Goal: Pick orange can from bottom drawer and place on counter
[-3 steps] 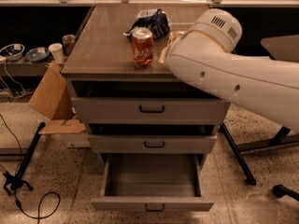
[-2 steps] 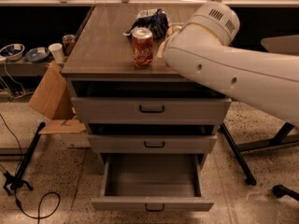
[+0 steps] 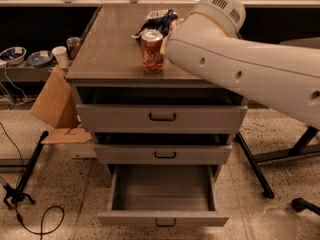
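The bottom drawer is pulled open, and the part of its grey interior that I can see is empty. The counter carries a bright red-orange can with white script near its front middle. My big white arm reaches in from the right over the counter's right half. My gripper is hidden behind the arm, above the counter's right back part. A pale golden sliver peeks out at the arm's left edge, right of the red-orange can. I cannot tell whether it is the orange can.
A dark crumpled bag lies on the counter behind the red-orange can. The two upper drawers are slightly ajar. A cardboard box and a black stand are at the left, and chair legs at the right.
My arm has shifted a little to the left and farther back over the counter. The red-orange can and the drawers have not moved.
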Tool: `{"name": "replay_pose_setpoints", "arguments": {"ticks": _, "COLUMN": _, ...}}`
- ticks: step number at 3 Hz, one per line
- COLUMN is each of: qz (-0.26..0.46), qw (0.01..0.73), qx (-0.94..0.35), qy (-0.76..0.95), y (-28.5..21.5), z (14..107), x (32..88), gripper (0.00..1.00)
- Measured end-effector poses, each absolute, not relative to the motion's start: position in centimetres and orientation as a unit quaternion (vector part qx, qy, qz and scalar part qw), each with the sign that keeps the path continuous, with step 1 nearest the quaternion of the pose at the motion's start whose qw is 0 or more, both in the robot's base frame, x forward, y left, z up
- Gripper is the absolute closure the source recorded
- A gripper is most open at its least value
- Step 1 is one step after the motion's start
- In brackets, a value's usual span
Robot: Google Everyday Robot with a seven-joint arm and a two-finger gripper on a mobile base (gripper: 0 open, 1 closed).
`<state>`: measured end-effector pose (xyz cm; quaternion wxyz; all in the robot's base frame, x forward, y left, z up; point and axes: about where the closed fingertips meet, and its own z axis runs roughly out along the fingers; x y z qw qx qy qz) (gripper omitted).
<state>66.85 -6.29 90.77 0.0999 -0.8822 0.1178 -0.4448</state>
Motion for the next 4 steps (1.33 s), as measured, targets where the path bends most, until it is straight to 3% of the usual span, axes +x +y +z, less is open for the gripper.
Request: {"name": "replay_pose_setpoints", "arguments": {"ticks": 4, "qz": -0.420, "qw": 0.093, "qx": -0.897, "qy": 0.103, "y": -5.5, "z": 87.8, "x": 69.1, "gripper": 1.00}}
